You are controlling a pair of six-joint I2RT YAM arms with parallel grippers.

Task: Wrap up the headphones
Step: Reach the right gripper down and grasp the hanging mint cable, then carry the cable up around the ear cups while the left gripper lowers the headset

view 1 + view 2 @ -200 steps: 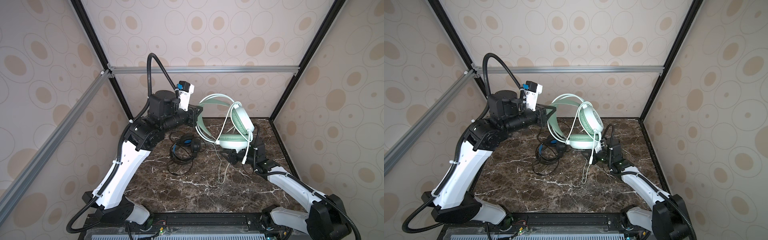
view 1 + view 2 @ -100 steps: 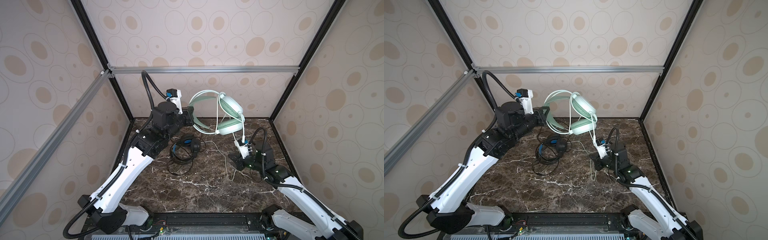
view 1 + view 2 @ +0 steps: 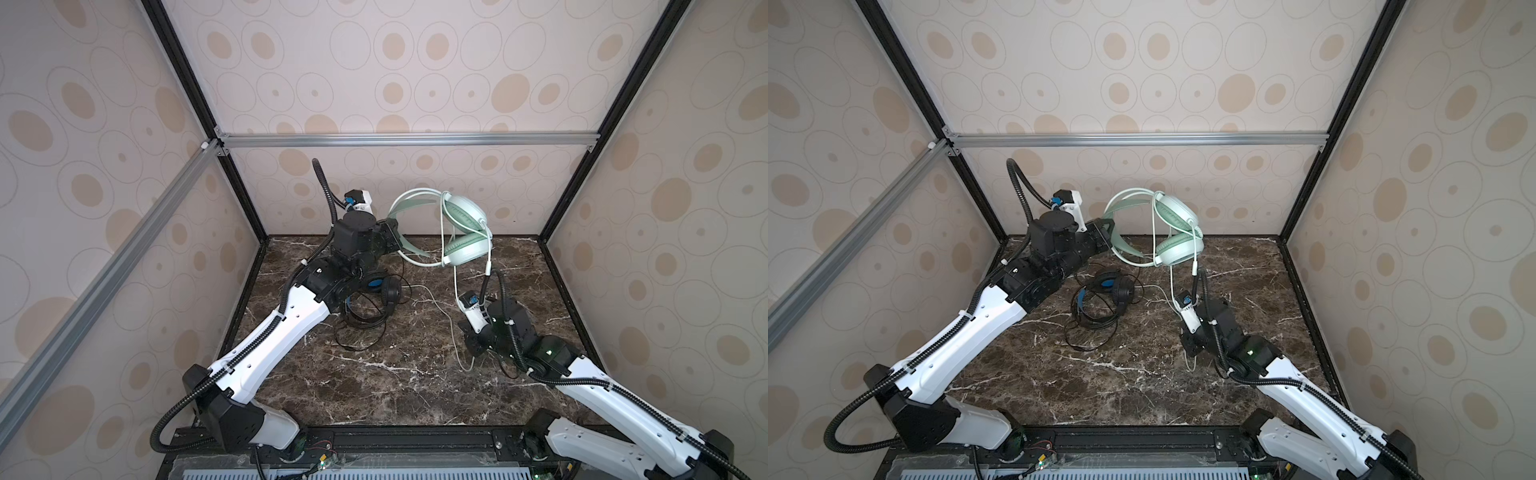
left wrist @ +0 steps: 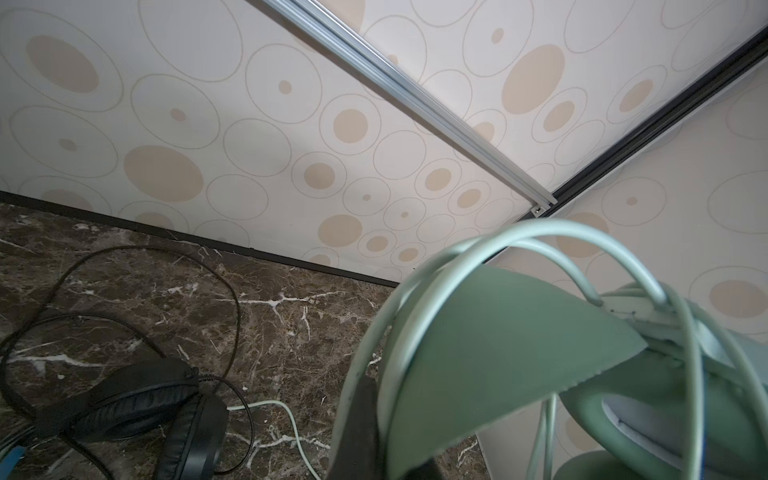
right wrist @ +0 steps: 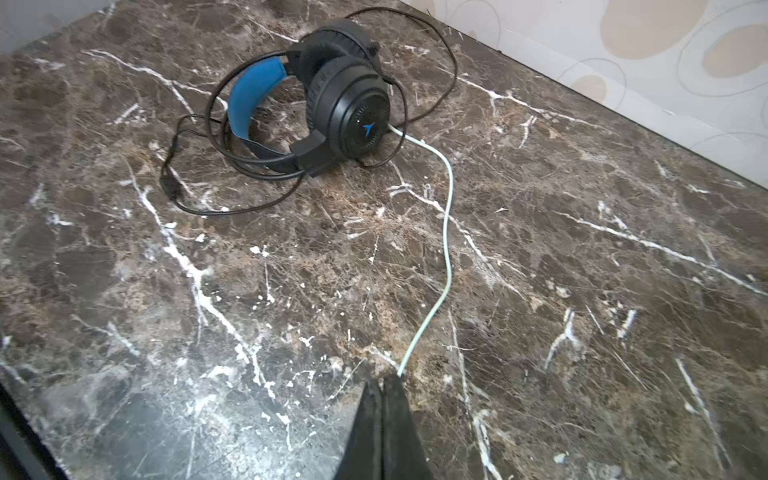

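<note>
The tabletop (image 3: 415, 386) looks like polished, white-veined brown marble. The mint-green headphones (image 3: 465, 249) are smooth matt plastic, their cord (image 5: 449, 232) rubbery; the black headphones (image 5: 345, 112) are matt plastic with leathery pads.

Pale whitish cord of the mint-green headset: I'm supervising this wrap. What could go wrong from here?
1. The pale whitish cord reaches the black, blue-banded headset; the shut right gripper pulling it may snag that.
2. The mint-green headset hangs by its headband from the left gripper; cord tension could twist it loose.
</note>
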